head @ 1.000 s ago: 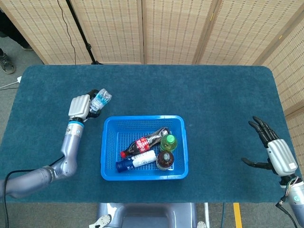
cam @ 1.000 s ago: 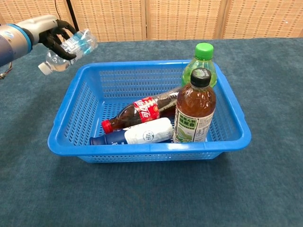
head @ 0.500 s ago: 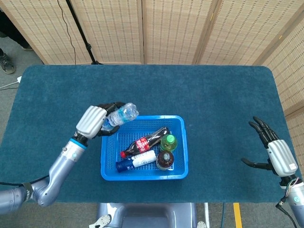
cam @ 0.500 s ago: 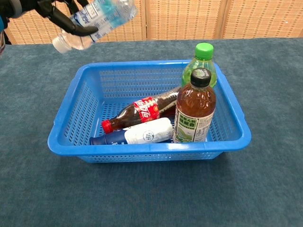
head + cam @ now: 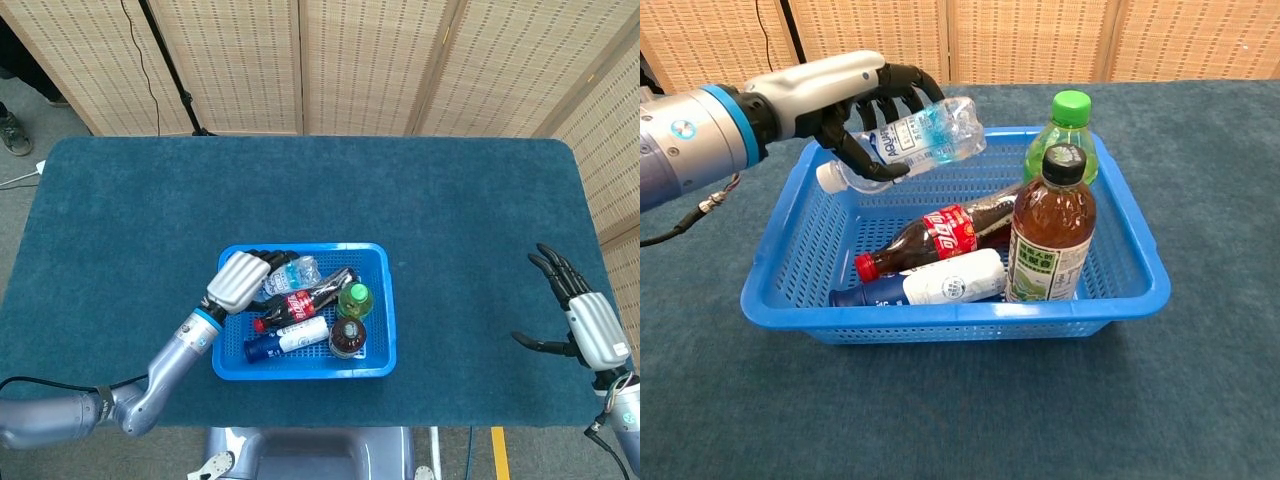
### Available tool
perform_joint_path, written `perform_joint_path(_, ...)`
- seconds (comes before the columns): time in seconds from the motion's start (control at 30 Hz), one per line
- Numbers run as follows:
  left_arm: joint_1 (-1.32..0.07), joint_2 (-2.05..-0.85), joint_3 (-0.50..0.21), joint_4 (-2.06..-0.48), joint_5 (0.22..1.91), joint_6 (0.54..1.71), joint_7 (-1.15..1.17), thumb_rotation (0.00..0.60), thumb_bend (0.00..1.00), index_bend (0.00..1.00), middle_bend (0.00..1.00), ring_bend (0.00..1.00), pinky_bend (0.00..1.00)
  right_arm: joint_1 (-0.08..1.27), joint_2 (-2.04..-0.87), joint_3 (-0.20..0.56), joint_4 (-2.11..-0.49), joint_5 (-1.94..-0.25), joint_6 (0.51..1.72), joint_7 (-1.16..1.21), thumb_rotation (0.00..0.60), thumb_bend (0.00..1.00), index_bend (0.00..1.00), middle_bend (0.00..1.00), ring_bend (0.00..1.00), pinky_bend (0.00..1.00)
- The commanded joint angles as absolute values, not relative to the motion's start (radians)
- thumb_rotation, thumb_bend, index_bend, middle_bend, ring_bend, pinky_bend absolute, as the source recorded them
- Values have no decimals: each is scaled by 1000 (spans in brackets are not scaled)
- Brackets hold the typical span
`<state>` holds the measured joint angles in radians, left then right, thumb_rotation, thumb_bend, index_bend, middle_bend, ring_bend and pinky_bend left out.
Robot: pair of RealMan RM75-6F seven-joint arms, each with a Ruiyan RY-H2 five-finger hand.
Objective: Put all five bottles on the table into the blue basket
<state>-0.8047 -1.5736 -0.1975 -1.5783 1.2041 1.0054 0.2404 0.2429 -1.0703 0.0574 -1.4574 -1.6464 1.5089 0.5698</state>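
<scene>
Now left hand (image 5: 845,95) grips clear water bottle (image 5: 915,143) over blue basket (image 5: 790,205) left side; right hand (image 5: 580,315) empty, fingers spread, near table's right edge.

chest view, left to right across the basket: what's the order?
Left hand → clear water bottle it holds → cola bottle lying down → brown tea bottle standing → right wall of the blue basket.
</scene>
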Motion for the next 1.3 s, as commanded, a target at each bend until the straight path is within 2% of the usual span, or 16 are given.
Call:
perform_joint_path(0.03, -823, -1619, -197, -1532, 1184, 997, 273, 600, 498, 539, 402, 368, 572, 244, -1071, 57, -1456, -1646, 1507, 570, 600, 0, 7, 0, 0, 148)
perform_joint_path(0.1, -826, -1635, -197, -1518, 1176, 994, 283, 600, 480, 499, 357, 297, 485, 244, -1071, 57, -1456, -1646, 1506, 570, 600, 0, 7, 0, 0, 148)
perform_joint_path(0.17, -829, -1637, -189, -1519, 1154, 970, 289, 600, 447, 363, 194, 145, 310, 244, -1071, 58, -1455, -1644, 1505, 572, 600, 0, 6, 0, 0, 148)
perform_joint_path(0.23, -832, -1623, -186, -1531, 1130, 945, 300, 600, 410, 111, 17, 8, 71, 244, -1071, 58, -1455, -1644, 1506, 572, 600, 0, 7, 0, 0, 149)
perform_joint_path(0.3, -835, -1612, -184, -1541, 1112, 936, 316, 600, 389, 5, 0, 0, 0, 244, -1070, 58, -1456, -1645, 1506, 572, 600, 0, 7, 0, 0, 149)
perform_joint_path(0.5, -814, -1582, -189, -1569, 1125, 969, 294, 600, 371, 0, 0, 0, 0, 243, -1070, 56, -1459, -1650, 1509, 569, 600, 0, 7, 0, 0, 149)
perform_joint_path(0.73, -748, -1469, -173, -1657, 1194, 1038, 227, 600, 357, 0, 0, 0, 0, 240, -1071, 53, -1465, -1659, 1517, 555, 600, 0, 7, 0, 0, 149)
perform_joint_path(0.97, -591, -1284, -107, -1756, 1301, 1226, 172, 600, 250, 0, 0, 0, 0, 229, -1090, 62, -1462, -1661, 1548, 461, 600, 0, 6, 0, 0, 123)
perform_joint_path(1.17, -478, -1194, -51, -1751, 1362, 1340, 100, 600, 205, 0, 0, 0, 0, 219, -1109, 72, -1460, -1654, 1567, 370, 600, 0, 0, 0, 0, 15)
perform_joint_path(1.3, -339, -1139, 9, -1727, 1385, 1483, 70, 600, 196, 0, 0, 0, 0, 209, -1115, 75, -1474, -1642, 1565, 248, 600, 0, 0, 0, 0, 0)
